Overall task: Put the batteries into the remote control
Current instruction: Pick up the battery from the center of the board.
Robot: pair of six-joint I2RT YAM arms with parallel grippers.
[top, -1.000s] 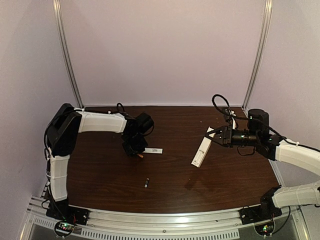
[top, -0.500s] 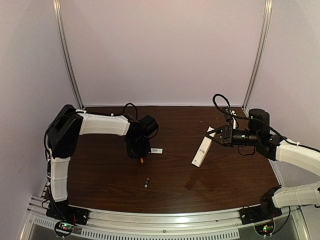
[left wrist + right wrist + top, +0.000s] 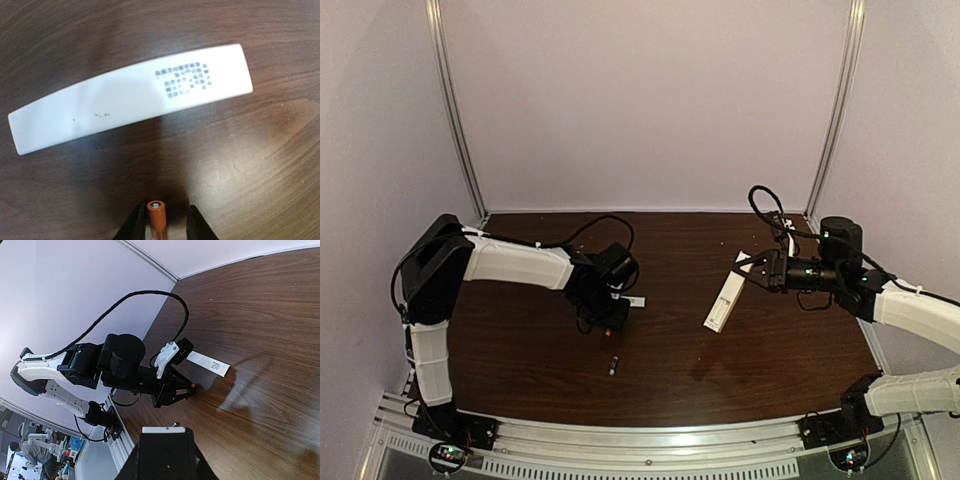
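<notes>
From above, shows the remote [image 3: 723, 303] clamped aslant in the right gripper [image 3: 748, 270]; black battery [image 3: 613, 366] lying near the left gripper [image 3: 611, 321], apart from it; at left wrist, orange battery [image 3: 156, 216] between slightly parted fingers [image 3: 134, 229], short of a white strip [image 3: 115, 110]; at right wrist, remote pinched end-on.

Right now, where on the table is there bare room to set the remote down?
Bare wood: the middle strip between the white cover and the remote control, and the far table edge. Crowded: left gripper, orange battery, black battery.
</notes>
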